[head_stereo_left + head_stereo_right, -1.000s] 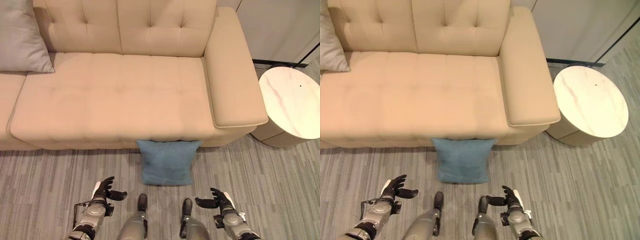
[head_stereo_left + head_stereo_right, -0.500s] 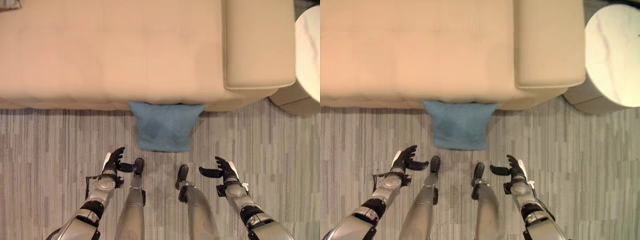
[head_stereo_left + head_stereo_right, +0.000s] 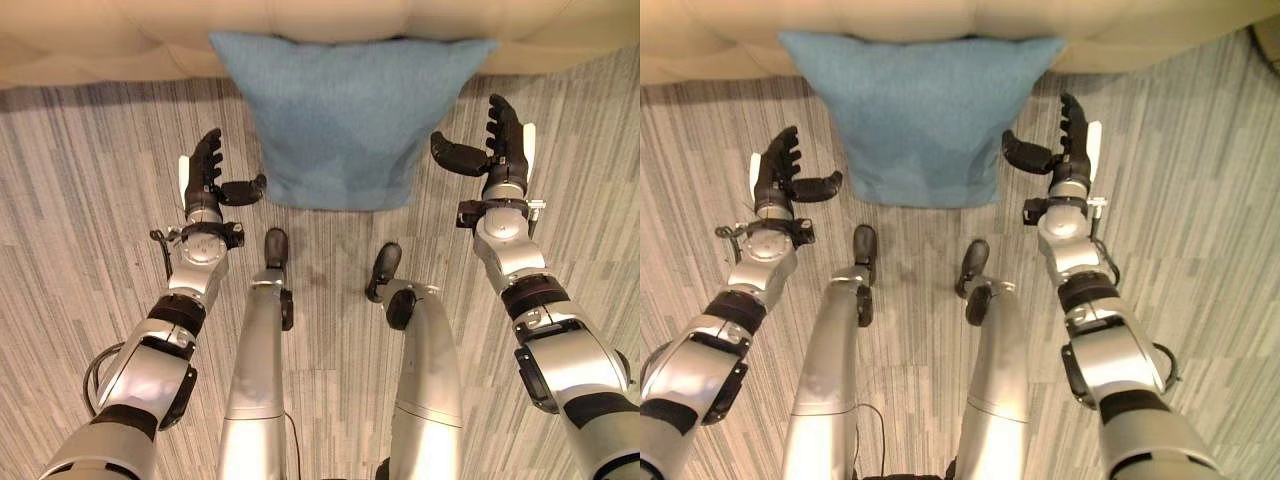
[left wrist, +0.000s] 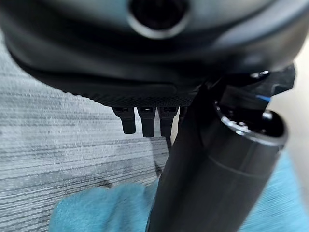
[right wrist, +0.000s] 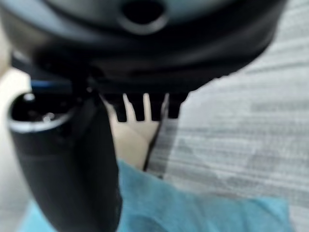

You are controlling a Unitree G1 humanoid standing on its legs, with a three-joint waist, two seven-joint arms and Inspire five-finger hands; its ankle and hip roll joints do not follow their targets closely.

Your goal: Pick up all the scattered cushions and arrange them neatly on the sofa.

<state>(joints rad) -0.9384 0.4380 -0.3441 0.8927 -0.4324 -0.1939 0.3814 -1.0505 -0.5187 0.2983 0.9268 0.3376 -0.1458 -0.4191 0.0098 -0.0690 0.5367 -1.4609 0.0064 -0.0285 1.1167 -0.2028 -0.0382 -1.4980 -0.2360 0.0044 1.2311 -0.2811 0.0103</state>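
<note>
A blue square cushion [image 3: 345, 115] lies on the grey striped carpet, its far edge against the front of the beige sofa [image 3: 120, 40]. My left hand [image 3: 205, 180] hovers just off the cushion's left side, fingers straight and thumb pointing at the fabric. My right hand [image 3: 500, 150] is held the same way off the cushion's right side, open with its thumb turned inward. Neither hand touches the cushion. In the left wrist view the cushion [image 4: 96, 212] shows as blue cloth past the straight fingers [image 4: 145, 121]; the right wrist view shows the cushion [image 5: 203, 212] past the fingers [image 5: 140, 108] likewise.
The sofa's front edge [image 3: 940, 20] runs across the far side, directly beyond the cushion. Grey striped carpet [image 3: 80, 200] spreads out on both sides of the hands.
The camera has dropped lower and closer, so the cushion looks much bigger and the sofa seat and round side table have left the picture. Both hands have reached forward to flank the cushion.
</note>
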